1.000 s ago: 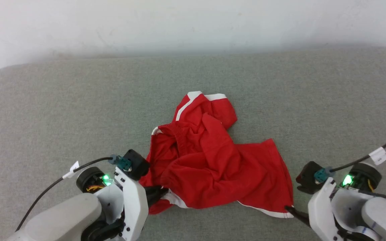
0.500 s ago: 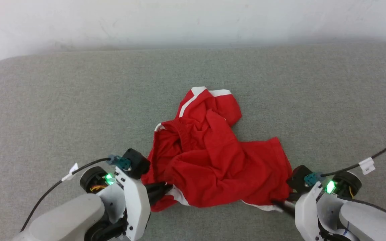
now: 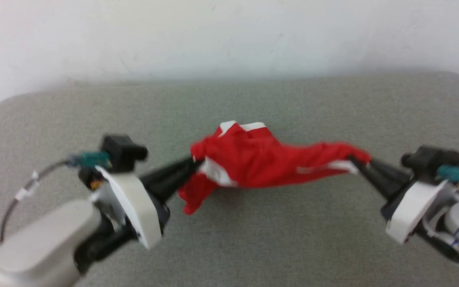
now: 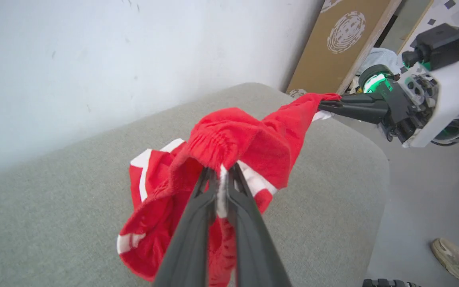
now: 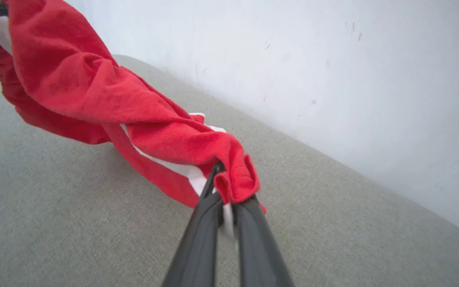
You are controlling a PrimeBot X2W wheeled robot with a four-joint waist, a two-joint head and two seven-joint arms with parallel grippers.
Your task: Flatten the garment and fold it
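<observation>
Above the grey cushion (image 3: 253, 247), entry one: the garment (image 3: 265, 159), red shorts with white bands, is hanging as a bunched, twisted rope between my two grippers and sagging over the cushion's centre. A loose red flap is drooping from its left end towards the cushion, and I cannot tell whether the far white-hemmed fold is touching the cushion. Entry two: the left gripper (image 3: 193, 162), over the cushion's left-centre, is clamping its two dark fingers together on a white-banded bit beside the gathered waistband, with cloth bulging past the tips in the left wrist view. Entry three: the right gripper (image 3: 357, 162), over the cushion's right-centre, is pinching the opposite end, fingers closed on a white hem with a red curl folding over the tips. Entry four: a white wall (image 3: 213, 36) is standing behind the cushion's far edge. Entry five: beyond the cushion's right end, a brown board (image 4: 341, 40) is leaning against that wall, and a person's shoe (image 4: 458, 259) is resting on the floor.
</observation>
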